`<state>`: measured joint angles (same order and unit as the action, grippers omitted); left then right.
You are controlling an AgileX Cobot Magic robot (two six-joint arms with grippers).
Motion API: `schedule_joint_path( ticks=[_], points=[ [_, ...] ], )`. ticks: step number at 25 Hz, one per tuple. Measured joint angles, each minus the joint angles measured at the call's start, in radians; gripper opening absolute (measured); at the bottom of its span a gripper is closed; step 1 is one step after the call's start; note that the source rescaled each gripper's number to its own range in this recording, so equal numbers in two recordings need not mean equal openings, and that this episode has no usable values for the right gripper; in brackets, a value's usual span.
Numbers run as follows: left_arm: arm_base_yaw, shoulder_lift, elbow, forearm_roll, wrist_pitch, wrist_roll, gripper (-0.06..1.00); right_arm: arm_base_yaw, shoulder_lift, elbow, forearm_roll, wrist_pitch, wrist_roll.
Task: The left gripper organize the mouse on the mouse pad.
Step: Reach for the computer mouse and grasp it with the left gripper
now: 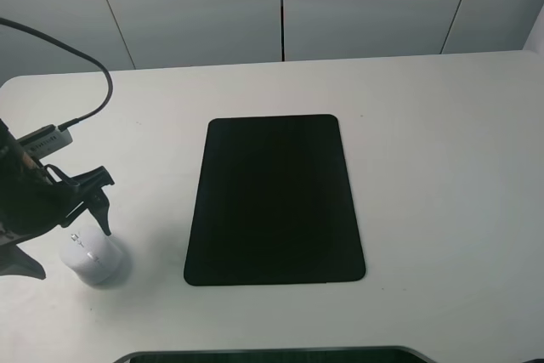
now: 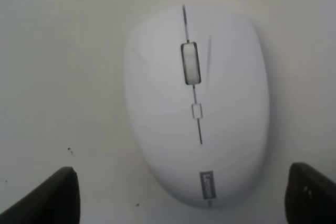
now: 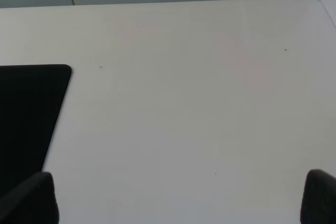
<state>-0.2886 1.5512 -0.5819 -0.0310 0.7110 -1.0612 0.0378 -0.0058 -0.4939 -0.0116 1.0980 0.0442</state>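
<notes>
white table [image 1: 442, 150] | mouse [image 2: 197, 103]: white, rounded, grey scroll wheel [image 2: 191, 64], off pad [image 1: 274, 200]

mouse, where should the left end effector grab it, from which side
Across its long sides, from above. The mouse lies flat on the table, and the left end effector is open with a finger off each side of its rear.

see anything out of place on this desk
The mouse sits on the table, left of the mouse pad rather than on it, beneath the open left end effector. Nothing looks spilled or damaged.
</notes>
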Motion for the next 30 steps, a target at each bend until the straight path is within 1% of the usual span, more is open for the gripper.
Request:
schedule_joint_path(
  ticks=[5, 11, 18, 24, 30],
  points=[
    [0.000, 0.000, 0.000, 0.007, -0.008, -0.009, 1.00, 0.000, 0.000, 0.000, 0.000, 0.000, 0.000],
    [0.000, 0.000, 0.000, 0.014, -0.046, -0.029, 1.00, 0.000, 0.000, 0.000, 0.000, 0.000, 0.000],
    [0.000, 0.002, 0.000, 0.031, -0.048, -0.035, 1.00, 0.000, 0.000, 0.000, 0.000, 0.000, 0.000],
    [0.000, 0.042, 0.000, 0.019, -0.057, -0.037, 1.00, 0.000, 0.000, 0.000, 0.000, 0.000, 0.000],
    [0.000, 0.048, 0.000, 0.024, -0.061, -0.037, 1.00, 0.000, 0.000, 0.000, 0.000, 0.000, 0.000]
  ],
)
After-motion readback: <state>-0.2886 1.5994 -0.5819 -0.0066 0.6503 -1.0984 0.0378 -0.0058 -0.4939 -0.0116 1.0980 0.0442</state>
